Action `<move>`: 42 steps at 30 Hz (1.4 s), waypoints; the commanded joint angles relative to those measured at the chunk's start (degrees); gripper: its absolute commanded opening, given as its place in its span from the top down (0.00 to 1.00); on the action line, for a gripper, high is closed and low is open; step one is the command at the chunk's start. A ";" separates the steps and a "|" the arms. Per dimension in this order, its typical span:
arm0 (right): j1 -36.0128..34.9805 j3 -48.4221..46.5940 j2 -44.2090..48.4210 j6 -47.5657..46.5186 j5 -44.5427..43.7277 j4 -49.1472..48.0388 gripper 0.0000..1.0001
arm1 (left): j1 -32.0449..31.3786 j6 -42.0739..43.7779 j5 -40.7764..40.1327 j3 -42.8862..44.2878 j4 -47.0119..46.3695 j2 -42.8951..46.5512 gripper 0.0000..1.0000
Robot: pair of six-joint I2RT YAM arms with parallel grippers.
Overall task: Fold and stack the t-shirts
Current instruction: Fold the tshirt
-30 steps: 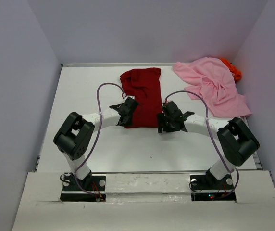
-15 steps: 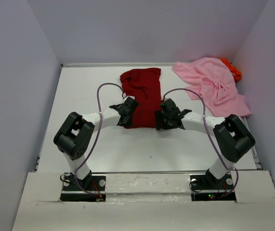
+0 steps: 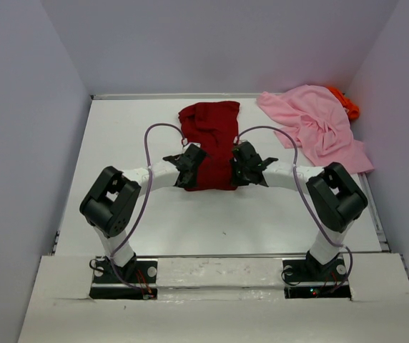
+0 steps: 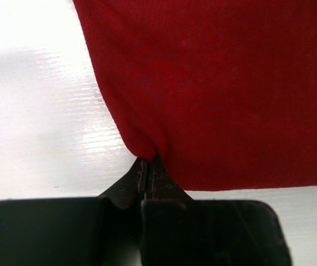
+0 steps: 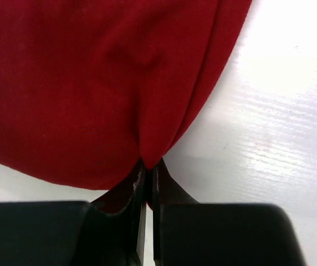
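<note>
Top external view: the dark red t-shirt (image 3: 212,139) lies mid-tabletop (image 3: 133,136) as a narrow, partly folded strip running away from the arms. The left pincer (image 3: 189,167) is at its near left corner and the right pincer (image 3: 241,166) at its near right corner. The pink t-shirt (image 3: 317,128) is heaped at the far right, with the orange t-shirt (image 3: 346,104) peeking out behind it, both well apart from the work.

Left wrist view: the jaws are pressed together on a small pucker of red cloth at the near corner, and the hem runs off to the right, flat on the white surface.

Right wrist view: the jaws are nearly together with a tuck of the same shirt nipped at their tips. The bite looks shallow (only the very tip holds fabric), so I would judge this the weaker grip.

The step in hand seems to be lifting the near edge to fold it over the far half. To do it well, raise both corners together and level, keep the hem lightly taut between them without pulling outward, carry it straight back, and lay it down square before letting go.
</note>
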State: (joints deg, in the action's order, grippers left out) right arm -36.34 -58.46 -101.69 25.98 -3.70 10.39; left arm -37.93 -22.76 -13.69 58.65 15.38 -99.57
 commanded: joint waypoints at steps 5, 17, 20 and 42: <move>0.13 1.94 0.87 0.22 0.11 2.78 1.00 | -0.65 0.35 -0.10 -1.34 3.61 1.12 1.00; 0.13 1.15 18.18 -2.69 -4.82 13.24 1.00 | -1.09 -1.58 -2.30 -3.90 8.61 22.48 1.00; 0.13 2.64 22.13 -2.60 -4.99 14.30 1.00 | -1.62 -2.37 -2.39 -4.07 10.19 26.26 1.00; 1.53 -24.24 5.29 -7.43 -11.85 19.40 1.00 | 4.53 5.45 -9.51 16.92 8.53 14.85 1.00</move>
State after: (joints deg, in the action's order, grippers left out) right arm -36.38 -76.66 -92.84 20.93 -12.23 28.84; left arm -36.16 -21.61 -20.21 69.45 26.20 -81.45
